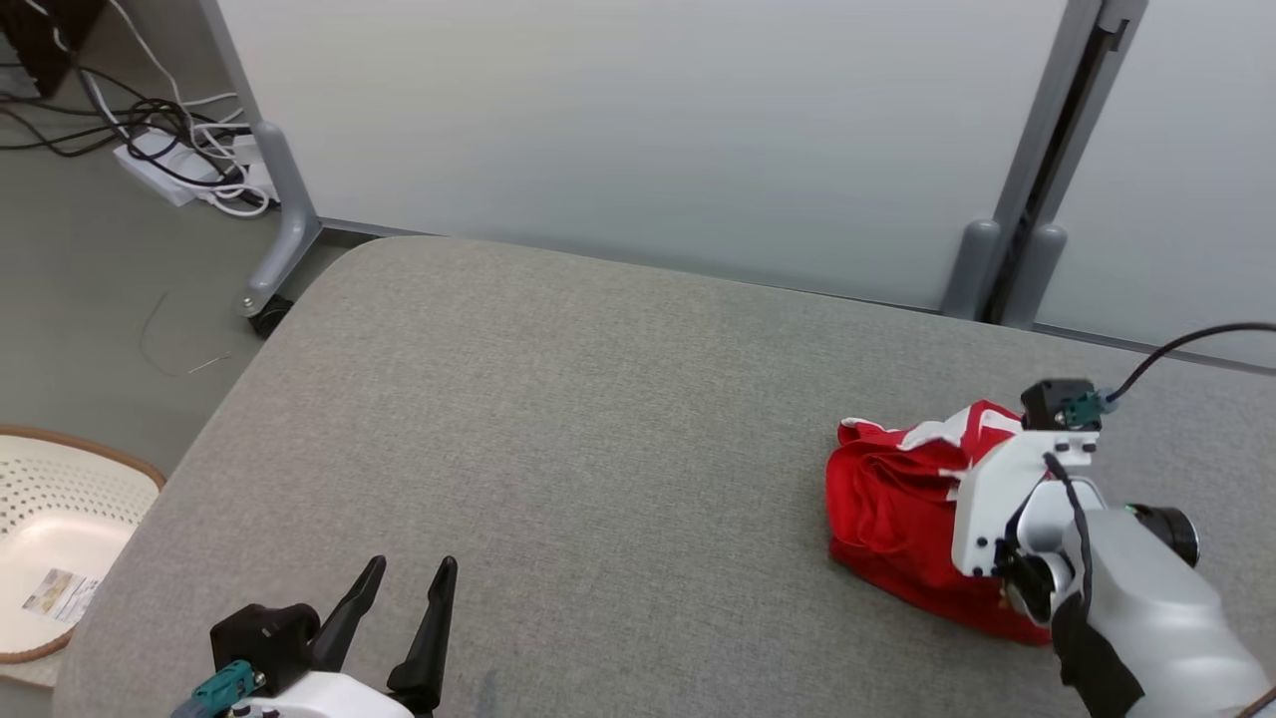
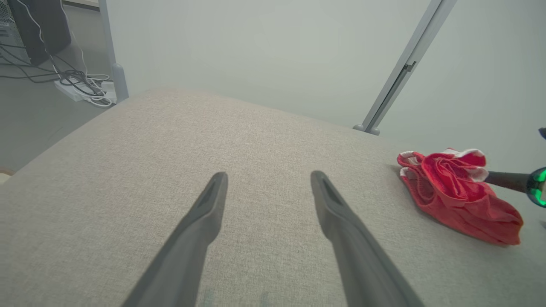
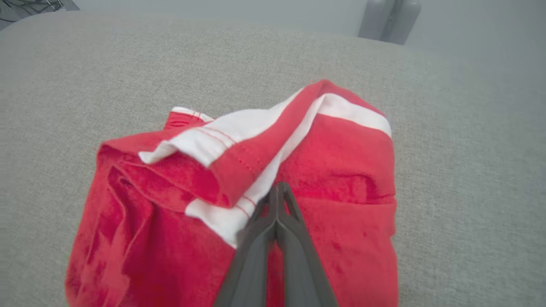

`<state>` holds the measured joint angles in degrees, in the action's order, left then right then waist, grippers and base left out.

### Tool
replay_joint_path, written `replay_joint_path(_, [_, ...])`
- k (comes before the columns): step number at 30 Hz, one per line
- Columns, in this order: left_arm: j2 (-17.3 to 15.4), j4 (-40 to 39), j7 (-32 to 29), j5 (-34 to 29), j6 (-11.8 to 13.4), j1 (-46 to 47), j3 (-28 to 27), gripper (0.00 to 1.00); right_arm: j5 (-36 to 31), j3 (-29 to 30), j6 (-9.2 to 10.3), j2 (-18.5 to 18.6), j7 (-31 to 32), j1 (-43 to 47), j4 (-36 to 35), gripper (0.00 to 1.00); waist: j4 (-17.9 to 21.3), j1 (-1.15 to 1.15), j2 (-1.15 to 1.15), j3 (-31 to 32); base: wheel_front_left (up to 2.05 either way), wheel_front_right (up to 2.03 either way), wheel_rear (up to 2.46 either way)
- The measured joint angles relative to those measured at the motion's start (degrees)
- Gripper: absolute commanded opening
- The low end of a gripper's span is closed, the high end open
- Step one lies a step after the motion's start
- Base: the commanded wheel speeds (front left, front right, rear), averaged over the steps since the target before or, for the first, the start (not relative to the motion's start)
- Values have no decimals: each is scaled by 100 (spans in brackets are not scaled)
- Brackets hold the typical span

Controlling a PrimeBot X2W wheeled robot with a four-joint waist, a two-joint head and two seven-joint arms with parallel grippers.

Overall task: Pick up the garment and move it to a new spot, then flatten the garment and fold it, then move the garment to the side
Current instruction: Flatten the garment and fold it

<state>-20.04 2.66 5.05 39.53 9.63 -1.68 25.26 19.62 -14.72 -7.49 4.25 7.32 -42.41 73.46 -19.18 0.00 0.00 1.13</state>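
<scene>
Head camera: my right arm (image 1: 997,499) covers the garment's (image 1: 887,509) near right corner and its own fingers. Wrist camera: right gripper (image 3: 277,189) tips pressed together at the white band; I can't tell if cloth is caught. Basket (image 1: 100,447) is cut by the left edge, and its paper label (image 1: 62,593) is too small to read.

Grey woven-fabric tabletop (image 1: 598,419), rounded corners, even soft light. Behind tabletop: pale frosted partition panels (image 1: 638,120) on grey posts (image 1: 284,209), black caster under the far-left one. Beyond tabletop's far-left corner: grey-green floor (image 1: 80,279), white power strip (image 1: 164,160), tangled black and white cables. Left of tabletop's near edge: white perforated basket (image 1: 40,489), brown rim.
</scene>
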Motion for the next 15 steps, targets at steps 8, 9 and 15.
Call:
replay_joint_path(8, [25, 79, -49, -19, -98, 104, 147, 100, 0, 499, 0, -66, -34, -516, 30, 0, -376, 0, 0, 32, 0, 0, 0])
replay_joint_path(9, [26, 81, -47, -19, -98, 108, 146, 100, 1, 586, 0, -68, -90, -588, 33, 0, -429, 0, 0, 32, 0, 0, 0])
replay_joint_path(15, [15, 73, 65, -19, -40, 109, 74, 100, -107, 814, 0, -103, -664, -908, 32, 100, -533, 0, 0, 27, 0, 0, 0])
